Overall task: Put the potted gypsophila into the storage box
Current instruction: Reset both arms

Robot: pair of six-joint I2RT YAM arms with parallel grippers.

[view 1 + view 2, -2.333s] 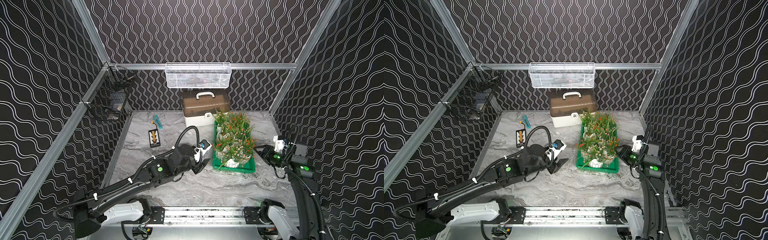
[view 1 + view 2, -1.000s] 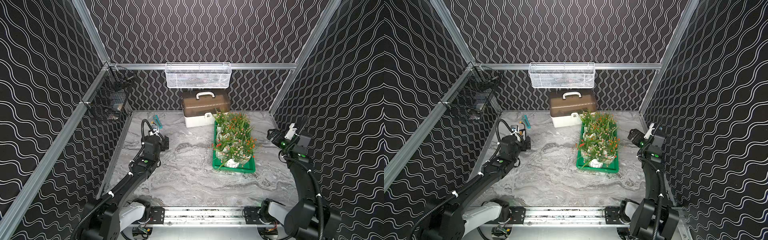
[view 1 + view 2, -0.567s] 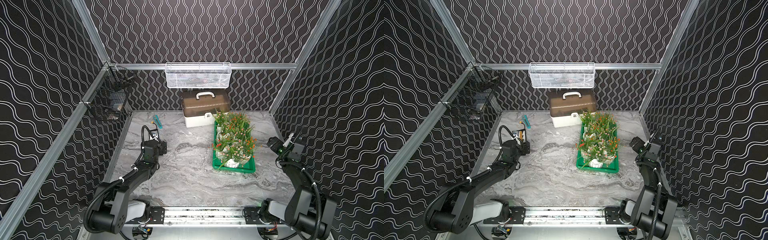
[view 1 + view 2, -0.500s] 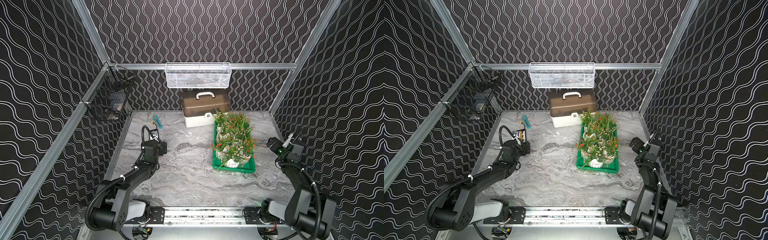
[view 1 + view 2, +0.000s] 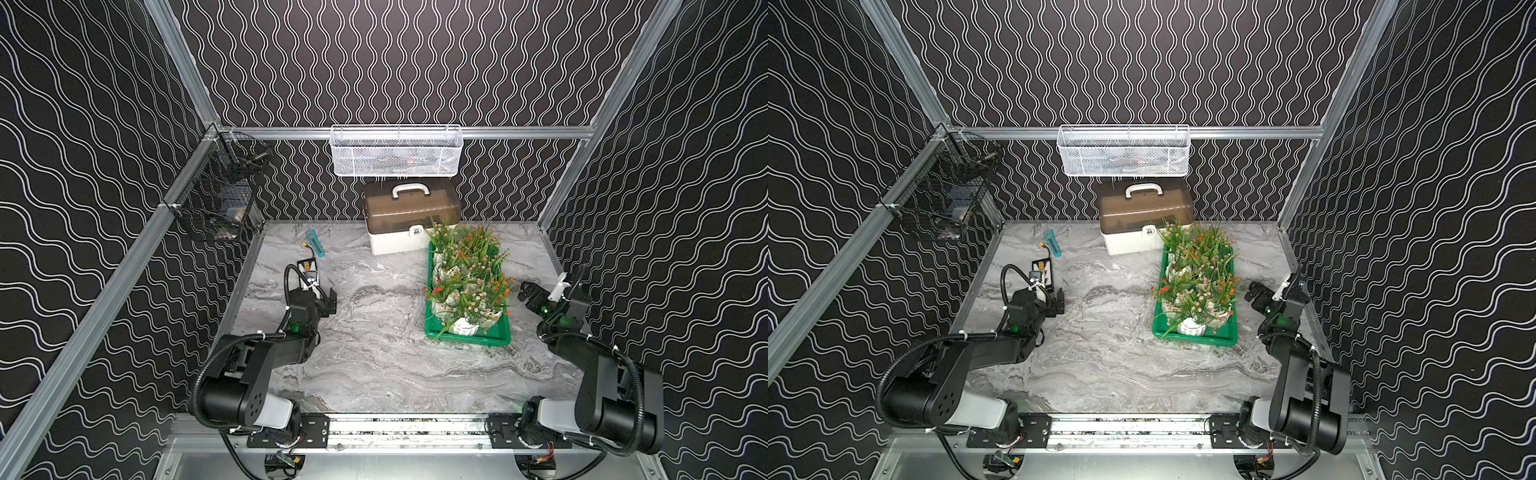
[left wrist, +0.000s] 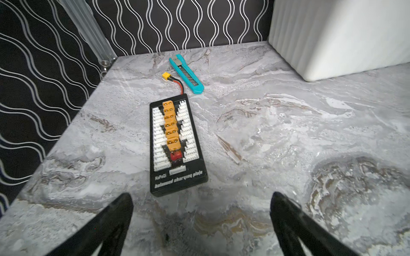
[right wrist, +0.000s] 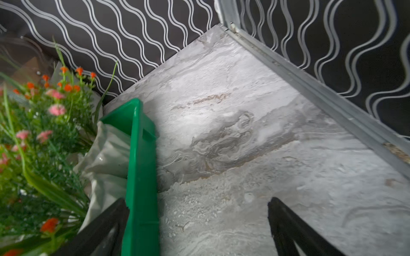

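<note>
Both my left gripper [image 6: 200, 197] and right gripper [image 7: 197, 200] gape wide and empty, the potted gypsophila [image 5: 467, 282] stand in the storage box [image 5: 465, 338] just beside the right one, so I judge loading done; next, only park.

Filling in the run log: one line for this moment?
potted gypsophila: in storage box | left gripper: open, empty | right gripper: open, empty

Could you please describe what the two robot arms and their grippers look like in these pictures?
Both arms, left arm and right arm, are matte black with rounded joints, white base segments, green lights and black ribbed cable hoses tied with white zip ties. The left gripper and right gripper have slim, tapering black fingers.
</note>
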